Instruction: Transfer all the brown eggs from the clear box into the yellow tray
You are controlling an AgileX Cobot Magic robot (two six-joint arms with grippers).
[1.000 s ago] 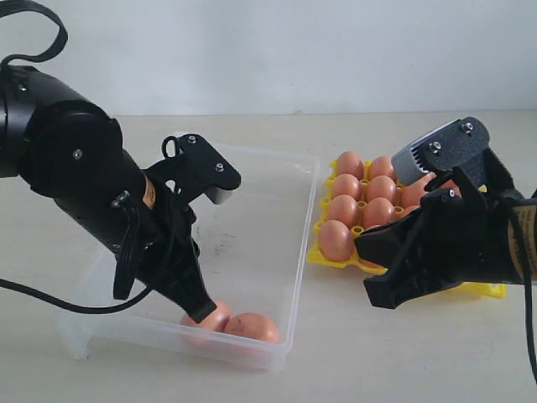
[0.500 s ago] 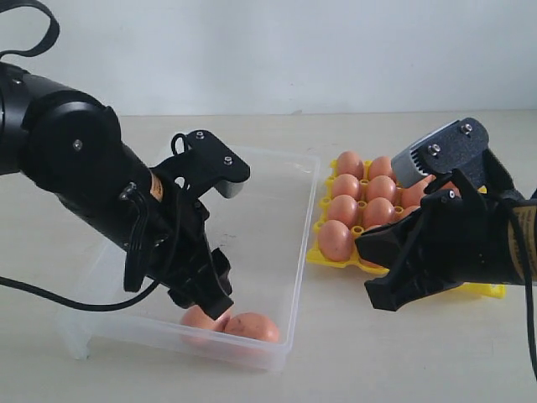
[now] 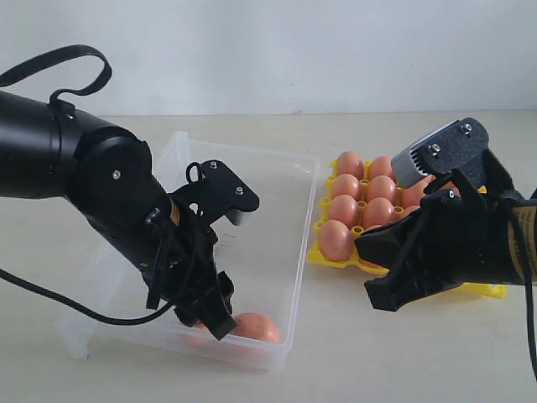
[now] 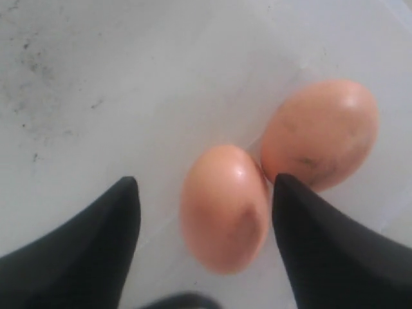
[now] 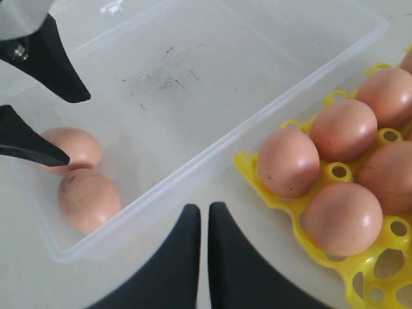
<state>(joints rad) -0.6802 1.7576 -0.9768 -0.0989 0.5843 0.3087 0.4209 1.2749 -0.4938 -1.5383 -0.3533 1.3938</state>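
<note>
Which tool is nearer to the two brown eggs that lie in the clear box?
Left. The left tool straddles one egg, open; the right tool hovers shut outside the box, beside the yellow tray.

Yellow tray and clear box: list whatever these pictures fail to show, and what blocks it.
- Yellow tray: in the exterior view, the right arm covers much of it; the right wrist view cuts it at the edge. Free cups can't be counted.
- Clear box: in the exterior view, the left pincer hides most of one brown egg.

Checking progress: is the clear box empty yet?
Not empty. Two brown eggs lie touching on the clear box floor, one inside the open left gripper.
</note>
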